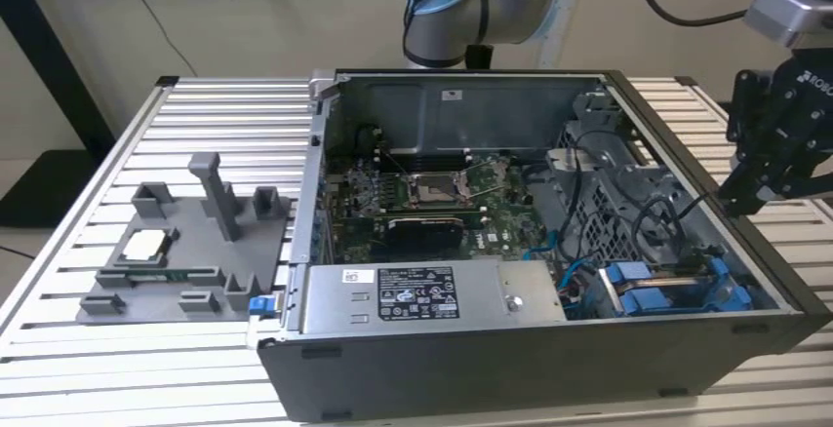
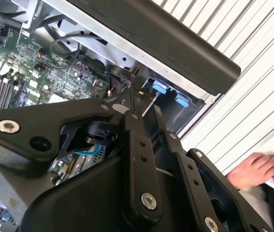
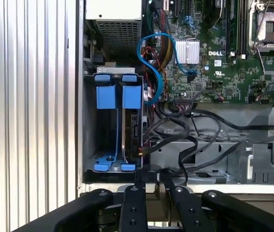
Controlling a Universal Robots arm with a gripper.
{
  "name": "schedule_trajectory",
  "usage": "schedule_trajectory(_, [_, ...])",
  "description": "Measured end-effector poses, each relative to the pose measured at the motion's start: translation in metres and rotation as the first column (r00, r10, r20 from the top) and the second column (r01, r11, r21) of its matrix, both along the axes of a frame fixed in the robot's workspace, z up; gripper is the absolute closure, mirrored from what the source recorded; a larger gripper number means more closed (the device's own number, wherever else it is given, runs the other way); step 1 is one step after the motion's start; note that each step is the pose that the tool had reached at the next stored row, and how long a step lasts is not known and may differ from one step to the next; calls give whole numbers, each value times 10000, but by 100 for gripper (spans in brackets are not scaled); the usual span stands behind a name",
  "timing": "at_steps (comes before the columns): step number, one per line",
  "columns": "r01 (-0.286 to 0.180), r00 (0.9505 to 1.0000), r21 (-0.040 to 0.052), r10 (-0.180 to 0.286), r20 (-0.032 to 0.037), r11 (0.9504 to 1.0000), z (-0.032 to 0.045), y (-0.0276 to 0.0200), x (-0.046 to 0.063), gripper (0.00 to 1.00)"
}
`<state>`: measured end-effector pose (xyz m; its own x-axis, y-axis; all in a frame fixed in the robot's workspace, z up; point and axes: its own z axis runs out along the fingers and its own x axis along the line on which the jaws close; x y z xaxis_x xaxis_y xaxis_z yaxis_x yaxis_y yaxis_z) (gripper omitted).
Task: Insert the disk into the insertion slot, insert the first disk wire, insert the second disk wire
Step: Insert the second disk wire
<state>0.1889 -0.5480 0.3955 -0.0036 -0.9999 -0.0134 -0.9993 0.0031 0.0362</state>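
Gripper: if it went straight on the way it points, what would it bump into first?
Most likely the black cables just inside the computer case, beside the blue holders. Depth is hard to judge, so the gripper might catch the case's wall first.

The disk point(image 3: 132, 130) stands inside the drive bay point(image 3: 89, 145).

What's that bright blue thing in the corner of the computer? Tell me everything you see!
It is a blue carrier, plastic by its look, standing on edge inside a grey metal cage in the corner of the computer case. In the first wrist view it has two broad tabs at one end, two small feet at the other and a thin strip between. A dark slab, likely the disk, sits in it. Black cables run close by. The claw hangs apart.
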Motion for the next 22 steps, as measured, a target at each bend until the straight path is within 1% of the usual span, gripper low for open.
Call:
schedule_trajectory(5, [-46,10000,23,46,1,10000,-32,18,54,73])
schedule_trajectory(8, [-89,10000,55,89,1,9999,-56,28,77,73])
schedule_trajectory(13, [-170,9999,78,170,1,9998,-104,30,114,73])
schedule_trajectory(22, [-251,9997,80,251,1,9997,-116,31,166,73])
